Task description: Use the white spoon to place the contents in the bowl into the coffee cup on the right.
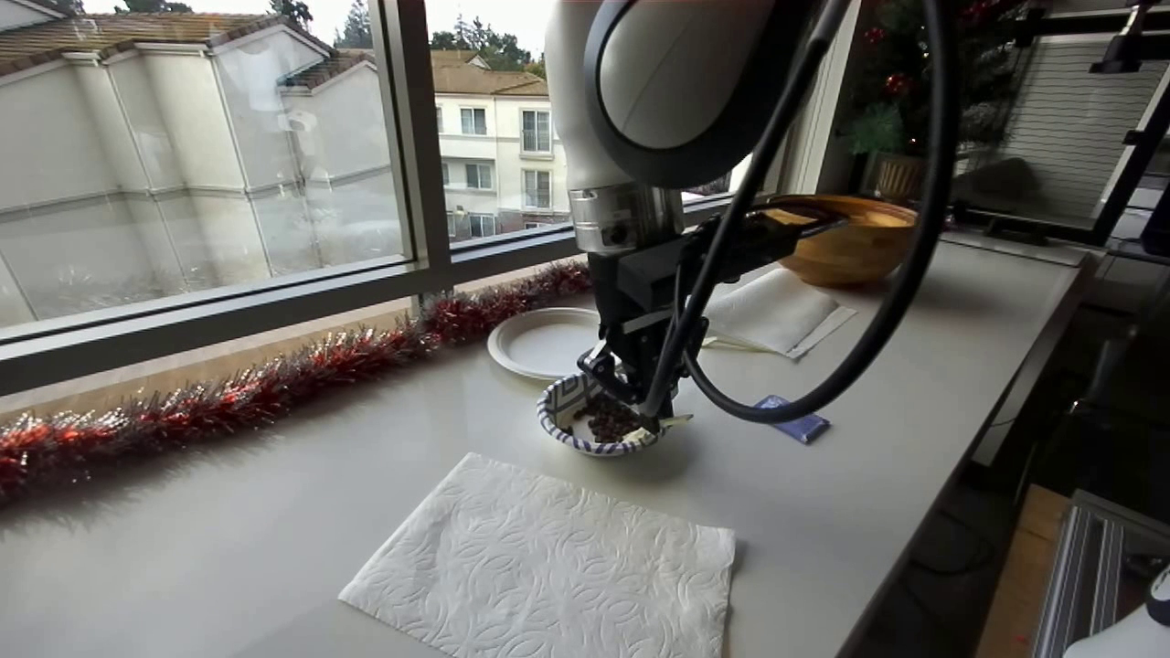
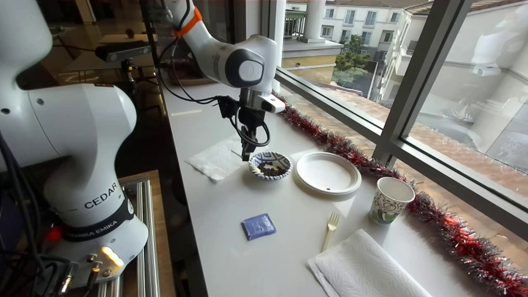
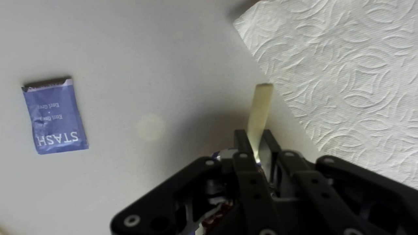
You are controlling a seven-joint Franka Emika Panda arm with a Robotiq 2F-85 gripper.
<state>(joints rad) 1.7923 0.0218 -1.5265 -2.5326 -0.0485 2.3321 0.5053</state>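
Note:
The bowl [image 1: 565, 398] is a small paper bowl with a blue-and-white pattern; it also shows in an exterior view [image 2: 270, 157]. The contents, dark brown bits [image 1: 607, 421], lie in it and show too in an exterior view [image 2: 272, 169]. My gripper [image 1: 651, 409] points down at the bowl's edge, shut on the spoon. The spoon's pale handle [image 3: 259, 109] sticks out between the fingertips [image 3: 254, 140] in the wrist view; its scoop end is hidden. The coffee cup [image 2: 390, 202], a whitish paper cup with leaf print, stands beyond the plate, hidden in an exterior view behind the arm.
A white plate [image 2: 328, 173] stands between bowl and cup. A blue tea packet [image 2: 258, 227], a pale fork [image 2: 331, 227] and two paper napkins [image 2: 220, 159] [image 2: 367, 266] lie on the table. A wooden bowl [image 1: 850, 245] stands farther off. Red tinsel [image 1: 338, 366] runs along the window.

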